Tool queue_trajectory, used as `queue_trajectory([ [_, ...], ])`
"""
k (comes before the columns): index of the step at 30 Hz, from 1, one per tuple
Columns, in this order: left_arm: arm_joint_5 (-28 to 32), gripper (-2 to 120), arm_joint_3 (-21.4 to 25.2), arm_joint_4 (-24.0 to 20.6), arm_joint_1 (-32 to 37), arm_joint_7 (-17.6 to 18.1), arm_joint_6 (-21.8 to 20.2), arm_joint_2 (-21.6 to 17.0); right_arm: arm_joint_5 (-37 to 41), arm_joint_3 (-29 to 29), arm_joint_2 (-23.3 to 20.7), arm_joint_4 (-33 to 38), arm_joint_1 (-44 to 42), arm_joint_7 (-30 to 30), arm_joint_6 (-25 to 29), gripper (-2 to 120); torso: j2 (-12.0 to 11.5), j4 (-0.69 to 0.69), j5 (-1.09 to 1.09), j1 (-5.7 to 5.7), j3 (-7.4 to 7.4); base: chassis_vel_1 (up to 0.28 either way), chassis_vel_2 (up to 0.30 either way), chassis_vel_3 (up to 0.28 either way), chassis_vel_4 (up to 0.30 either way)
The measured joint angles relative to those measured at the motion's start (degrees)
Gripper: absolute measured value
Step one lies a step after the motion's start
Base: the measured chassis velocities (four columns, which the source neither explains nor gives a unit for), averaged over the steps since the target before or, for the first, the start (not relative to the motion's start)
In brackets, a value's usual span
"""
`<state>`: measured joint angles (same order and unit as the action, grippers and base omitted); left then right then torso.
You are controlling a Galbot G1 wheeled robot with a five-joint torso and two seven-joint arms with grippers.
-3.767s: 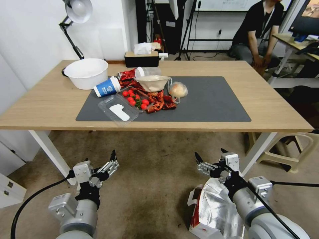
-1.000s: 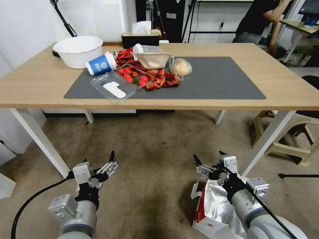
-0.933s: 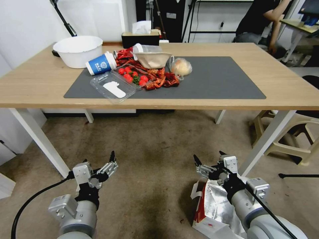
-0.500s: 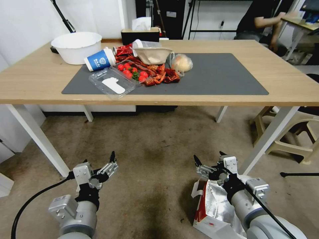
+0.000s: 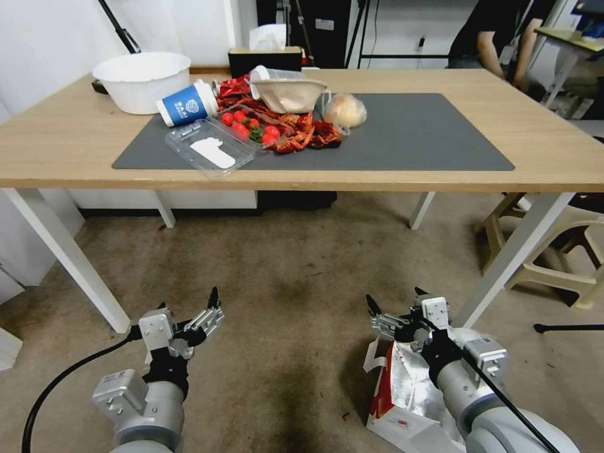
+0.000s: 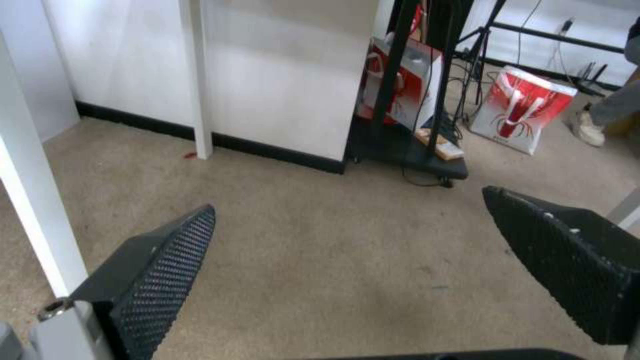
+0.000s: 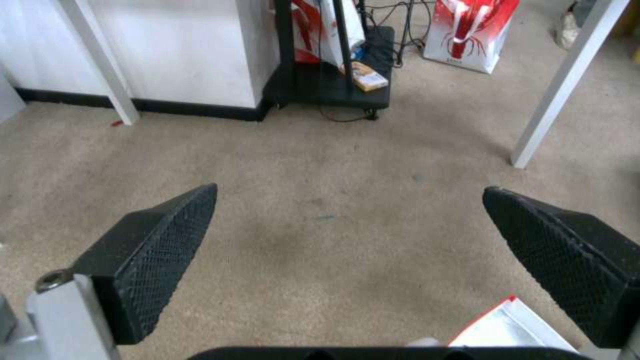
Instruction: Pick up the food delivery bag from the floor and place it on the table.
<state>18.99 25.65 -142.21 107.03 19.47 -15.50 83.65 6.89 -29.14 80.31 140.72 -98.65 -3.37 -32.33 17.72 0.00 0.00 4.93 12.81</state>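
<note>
The food delivery bag point(image 5: 402, 393) stands on the floor point(image 5: 296, 264) at my lower right, white with red edges, its silver foil lining open upward. My right gripper point(image 5: 394, 299) hangs open by the bag's far rim, its arm covering part of the bag. One red-edged corner of the bag point(image 7: 510, 327) shows below the open right gripper point(image 7: 350, 220) in the right wrist view. My left gripper point(image 5: 189, 301) hovers open over bare carpet at the lower left, and the left gripper point(image 6: 350, 230) holds nothing. The table point(image 5: 553, 170) stands ahead, carrying a dark grey mat point(image 5: 428, 138).
On the table's left half lie a white bowl point(image 5: 141, 80), a blue cup point(image 5: 187, 104), a clear tray point(image 5: 211, 146), tomatoes, crayfish shells and a bagged bun point(image 5: 345, 111). White table legs point(image 5: 509, 258) and a beige stool point(image 5: 553, 251) stand to the right. Red-and-white bags point(image 6: 523, 107) sit beyond the table.
The whole head picture has shifted: the table sits higher in it and more floor and bag show, so the camera moved. Both grippers hold the same pose.
</note>
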Motion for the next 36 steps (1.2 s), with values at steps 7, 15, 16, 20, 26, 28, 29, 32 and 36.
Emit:
queue_trajectory([
  [7, 0.07, 100, 0.34, 0.18, -0.12, 0.01, 0.01, -0.29, -0.11, 0.01, 0.48, -0.4, 0.49, -0.02, 0.12, 100, -1.85, 0.0, 0.0, -0.53, -1.33, 0.0, 0.0, 0.0, 0.0],
  [15, 0.08, 100, 0.2, 0.79, -0.36, -0.02, 0.0, -0.3, 0.32, -0.16, 0.56, -0.57, 0.58, 0.06, 0.86, 100, -3.58, 0.0, 0.0, -0.94, -2.64, 0.0, 0.0, 0.0, 0.0],
  [16, 0.08, 100, 0.2, 0.79, -0.36, -0.02, 0.0, -0.3, 0.32, -0.16, 0.56, -0.57, 0.58, 0.06, 0.86, 100, -3.58, 0.0, 0.0, -0.94, -2.64, 0.0, 0.0, 0.0, 0.0],
  [20, 0.03, 100, -0.02, 0.88, -0.43, -0.04, -0.01, -0.2, 0.55, -0.23, 0.59, -0.7, 0.49, 0.16, 1.65, 100, -4.49, 0.0, 0.0, -1.15, -3.35, 0.0, 0.0, 0.0, 0.0],
  [26, 0.0, 100, -0.05, 1.28, -0.49, -0.1, 0.05, -0.3, 0.61, -0.36, 0.69, -0.94, 0.51, 0.15, 1.88, 100, -5.93, 0.0, 0.0, -1.52, -4.42, 0.0, 0.0, 0.0, 0.0],
  [28, 0.06, 100, 0.05, 1.34, -0.6, -0.13, 0.07, -0.4, 0.64, -0.34, 0.88, -1.11, 0.71, 0.13, 2.05, 100, -6.56, 0.0, 0.0, -1.69, -4.86, 0.0, 0.0, 0.0, 0.0],
  [29, 0.06, 100, 0.05, 1.34, -0.6, -0.13, 0.07, -0.4, 0.64, -0.34, 0.88, -1.11, 0.71, 0.13, 2.05, 100, -6.56, 0.0, 0.0, -1.69, -4.86, 0.0, 0.0, 0.0, 0.0],
  [32, 0.09, 100, 0.11, 1.34, -0.64, -0.13, 0.07, -0.46, 0.67, -0.31, 1.0, -1.19, 0.85, 0.13, 2.2, 100, -6.9, 0.0, 0.0, -1.77, -5.13, 0.0, 0.0, 0.0, 0.0],
  [36, 0.21, 100, 0.27, 1.35, -0.73, -0.15, 0.07, -0.55, 0.73, -0.29, 1.14, -1.39, 1.13, -0.05, 2.48, 100, -7.51, 0.0, 0.0, -1.91, -5.61, 0.0, 0.0, 0.0, 0.0],
])
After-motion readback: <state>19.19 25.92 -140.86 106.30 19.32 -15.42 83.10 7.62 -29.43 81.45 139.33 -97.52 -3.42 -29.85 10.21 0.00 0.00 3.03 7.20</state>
